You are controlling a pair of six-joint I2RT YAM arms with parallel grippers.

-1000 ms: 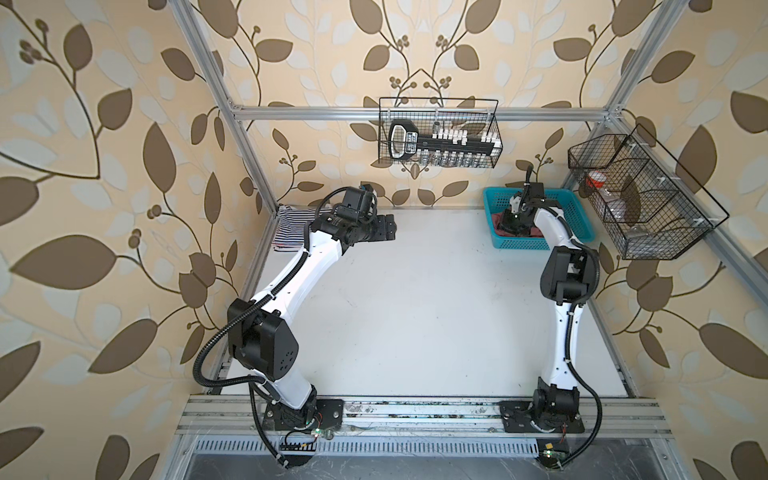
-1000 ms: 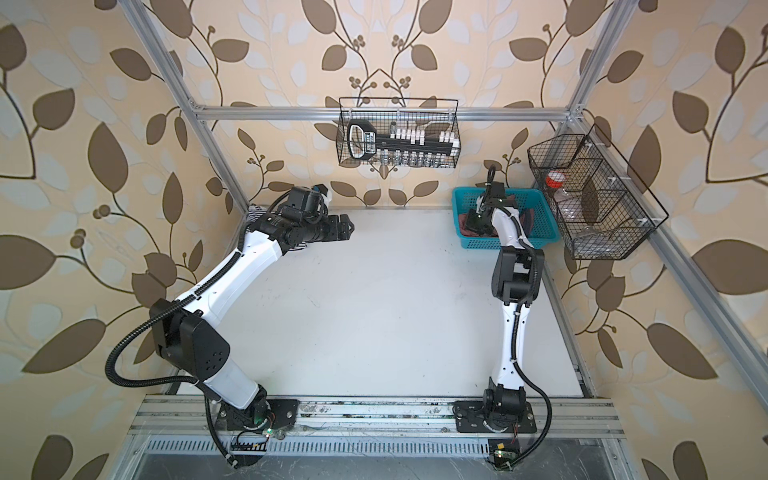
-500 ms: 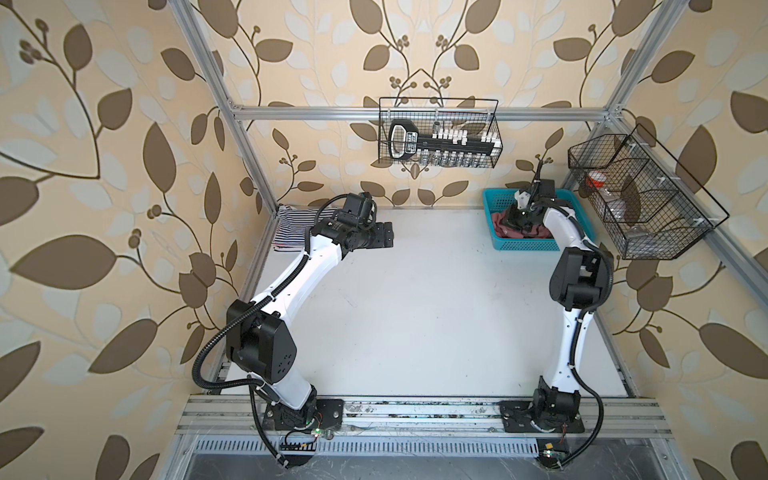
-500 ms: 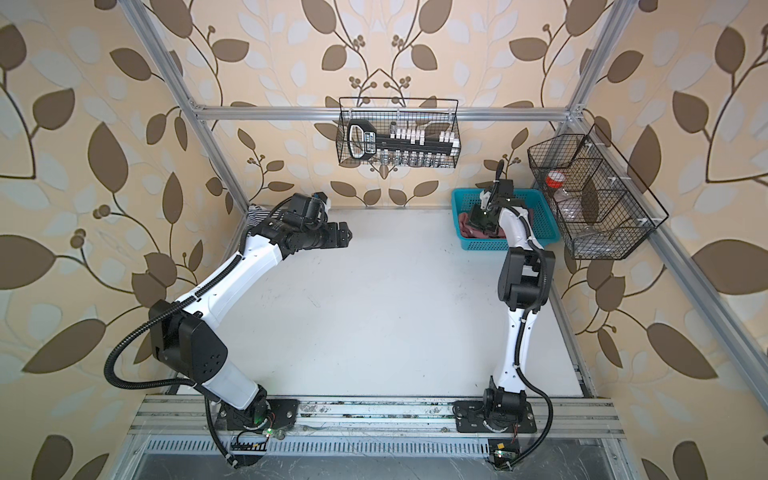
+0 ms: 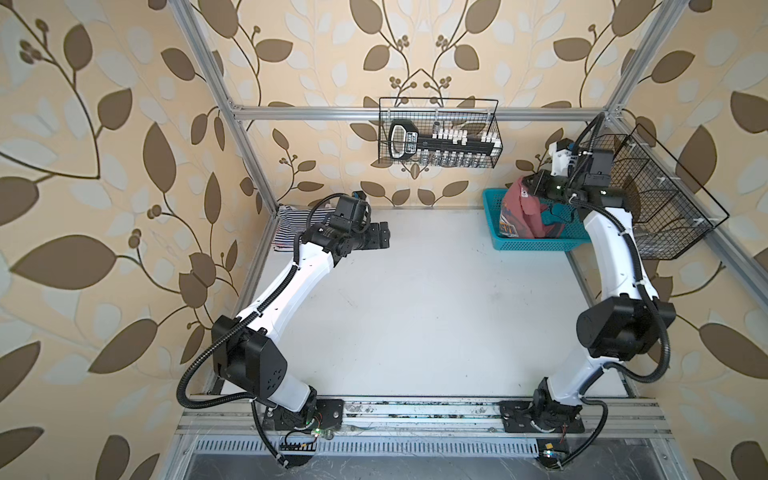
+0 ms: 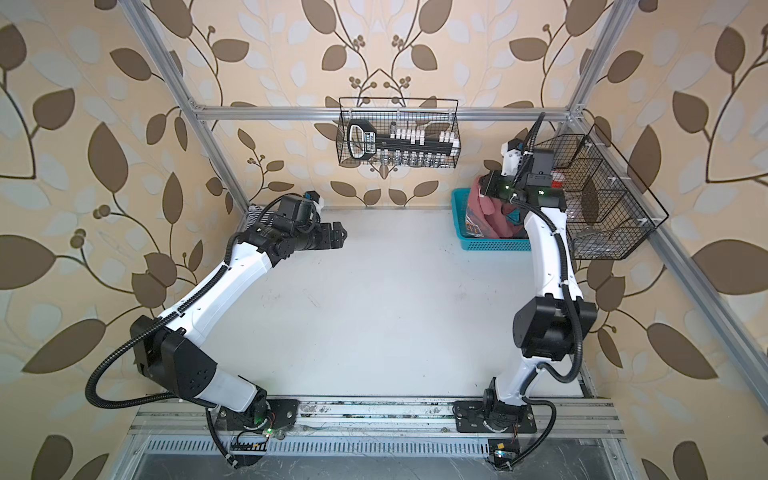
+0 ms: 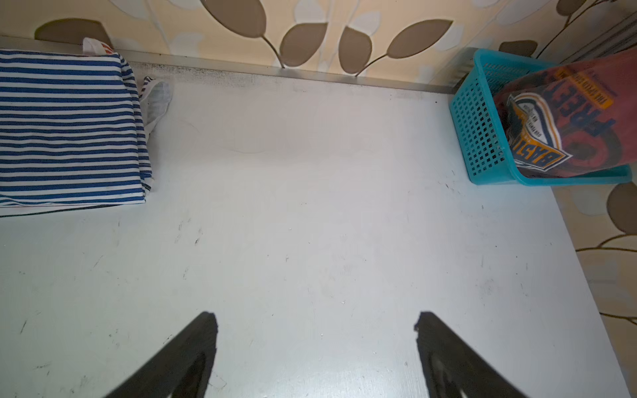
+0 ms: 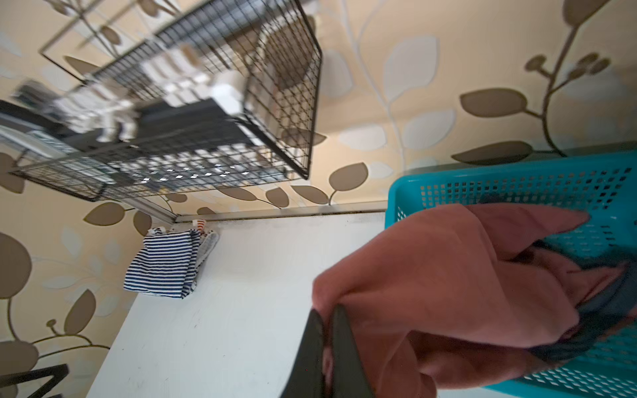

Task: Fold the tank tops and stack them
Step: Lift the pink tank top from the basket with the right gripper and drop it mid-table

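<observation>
Right gripper (image 8: 325, 312) clenches the dusty red tank top (image 8: 448, 275), which hangs partly out of the turquoise basket (image 8: 517, 186) at the far right corner of the desk (image 8: 241, 327). Left gripper (image 7: 315, 320): released, empty, above the desk. Navy-striped tank top (image 7: 69, 127): folded, far left corner.

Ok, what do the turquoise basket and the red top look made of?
Turquoise basket: probably moulded plastic, slightly glossy; stiff walls with a regular grid of square holes. Red top: soft matte fabric, likely cotton jersey; it drapes in loose folds.
</observation>
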